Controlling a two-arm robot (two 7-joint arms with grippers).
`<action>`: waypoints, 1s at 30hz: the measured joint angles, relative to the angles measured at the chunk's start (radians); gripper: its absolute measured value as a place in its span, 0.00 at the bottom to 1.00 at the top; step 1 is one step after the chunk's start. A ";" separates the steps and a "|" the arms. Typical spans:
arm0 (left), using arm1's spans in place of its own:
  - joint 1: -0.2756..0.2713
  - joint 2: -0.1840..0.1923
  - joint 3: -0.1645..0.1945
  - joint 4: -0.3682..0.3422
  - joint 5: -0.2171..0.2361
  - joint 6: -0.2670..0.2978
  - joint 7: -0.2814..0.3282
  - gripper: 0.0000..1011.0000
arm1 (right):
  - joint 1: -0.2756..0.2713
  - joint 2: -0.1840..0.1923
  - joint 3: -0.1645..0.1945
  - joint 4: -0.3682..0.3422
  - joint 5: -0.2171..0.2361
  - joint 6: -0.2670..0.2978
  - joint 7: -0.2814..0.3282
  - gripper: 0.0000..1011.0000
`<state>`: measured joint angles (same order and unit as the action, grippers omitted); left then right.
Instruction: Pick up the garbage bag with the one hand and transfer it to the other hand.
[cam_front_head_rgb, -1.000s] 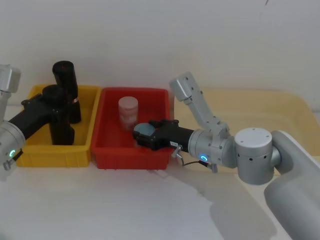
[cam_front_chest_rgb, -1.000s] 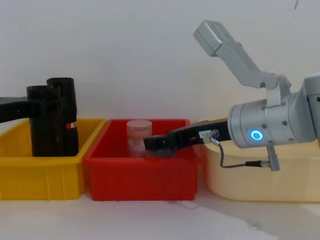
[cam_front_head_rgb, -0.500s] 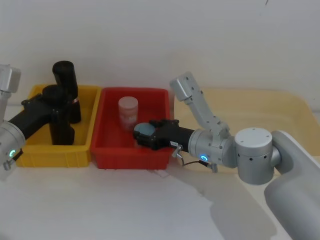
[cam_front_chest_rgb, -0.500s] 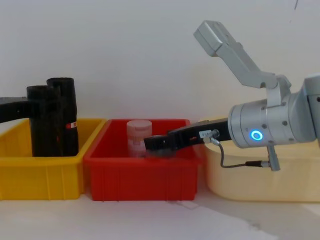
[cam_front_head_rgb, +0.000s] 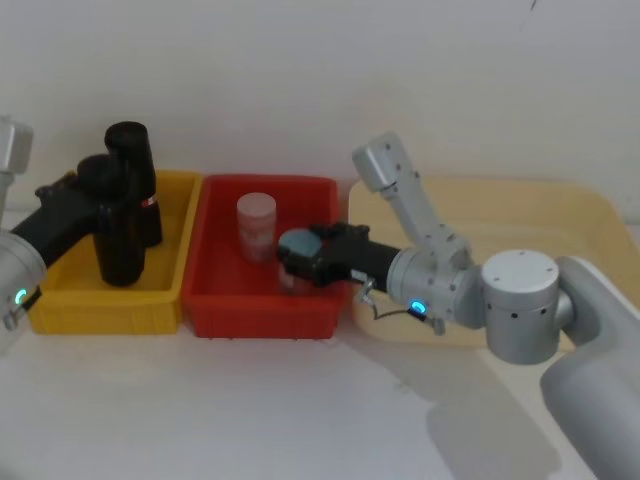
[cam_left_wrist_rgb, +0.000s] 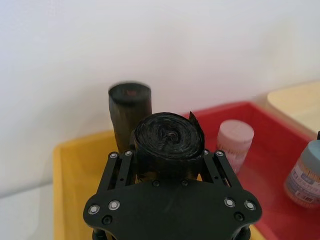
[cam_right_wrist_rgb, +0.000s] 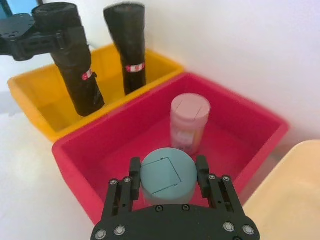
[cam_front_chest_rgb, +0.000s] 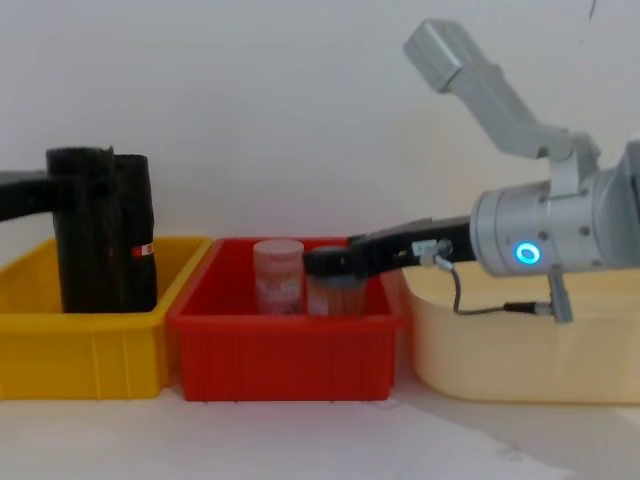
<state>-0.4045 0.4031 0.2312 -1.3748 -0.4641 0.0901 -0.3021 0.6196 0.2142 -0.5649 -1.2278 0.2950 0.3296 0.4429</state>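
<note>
Two black rolls of plastic bags stand roughly upright in the yellow bin (cam_front_head_rgb: 100, 305). Both are cylinders of tightly wound, faintly crinkled film. One is the garbage bag (cam_front_head_rgb: 118, 245), whose spiralled end shows in the left wrist view. The other is a second roll (cam_front_head_rgb: 135, 165) just behind it at its 1 o'clock. The left gripper (cam_front_head_rgb: 103, 188) has its fingers clamped on the garbage bag near its top. Two bins of smooth moulded plastic sit side by side on the white surface (cam_front_head_rgb: 200, 400), with the red bin (cam_front_head_rgb: 260, 315) at the yellow one's 3 o'clock. One rounded cream tray (cam_front_head_rgb: 540, 210) lies further along at 3 o'clock. Two small containers are in the red bin: a pink-lidded jar (cam_front_head_rgb: 256, 225) and a teal-capped bottle (cam_right_wrist_rgb: 167, 180). The bottle is pinched between the fingers of the right gripper (cam_right_wrist_rgb: 168, 169). Since a second ago the garbage bag has risen a little. The bottle has been lifted up beside the jar.
</note>
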 joint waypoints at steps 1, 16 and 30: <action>0.001 0.000 -0.002 -0.007 0.000 0.000 0.001 0.53 | -0.003 0.004 0.006 -0.012 -0.001 -0.006 -0.005 0.64; -0.041 -0.027 -0.042 -0.137 -0.030 0.019 0.025 0.53 | -0.051 0.058 0.102 -0.188 0.007 -0.053 -0.063 0.64; -0.155 -0.077 -0.010 -0.134 -0.110 0.075 -0.047 0.53 | -0.139 0.143 0.255 -0.386 0.011 -0.056 -0.155 0.64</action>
<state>-0.5594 0.3259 0.2212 -1.5086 -0.5744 0.1648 -0.3488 0.4805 0.3570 -0.3102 -1.6140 0.3060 0.2741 0.2879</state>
